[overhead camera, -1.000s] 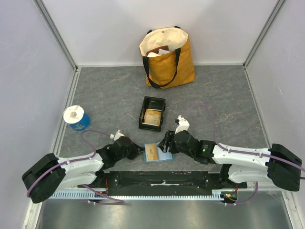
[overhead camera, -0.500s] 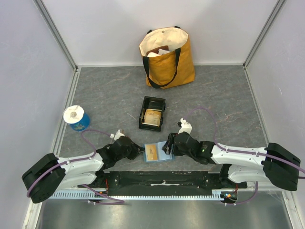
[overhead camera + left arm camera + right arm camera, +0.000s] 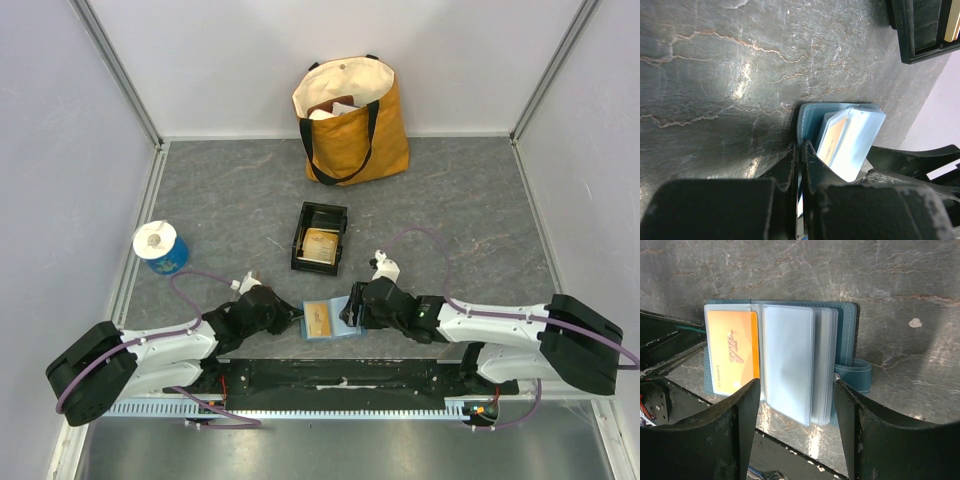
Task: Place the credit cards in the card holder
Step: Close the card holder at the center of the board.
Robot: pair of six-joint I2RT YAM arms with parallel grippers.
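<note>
**Bench** [image 3: 450, 200]: grey and stone-veined, shut in by pale walls [image 3: 60, 150] on the left, far and right sides. The arm bases run along the near edge. The widest bare stretch lies right of centre, between the right arm and the far wall. A narrower strip runs along the far left.

**Tote bag** [image 3: 350, 120]: mustard and cream, upright against the far wall at centre.

**Black tray** [image 3: 299, 240]: mid-bench, just beyond the working spot. A tan card [image 3: 320, 245] lies flat inside it.

**Blue roll** [image 3: 160, 247]: near the left wall, well apart from both claws.

**Card holder** [image 3: 338, 328]: teal, lying open on the bench close to the near edge, between the two claws and apart from the tray.
- An orange card [image 3: 732, 352] sits face up in its left-hand pocket.
- Clear sleeves [image 3: 790, 365] are fanned beside the card.
- The snap tab [image 3: 855, 375] juts out from the cover on the side away from the card.

**Left claw** [image 3: 800, 150]: jaws drawn narrow, pinching the left cover edge of the card holder low against the bench.

**Right claw** [image 3: 795, 405]: jaws spread wide, one finger on either side of the sleeves, holding nothing. I cannot tell whether the fingers touch the cover.
</note>
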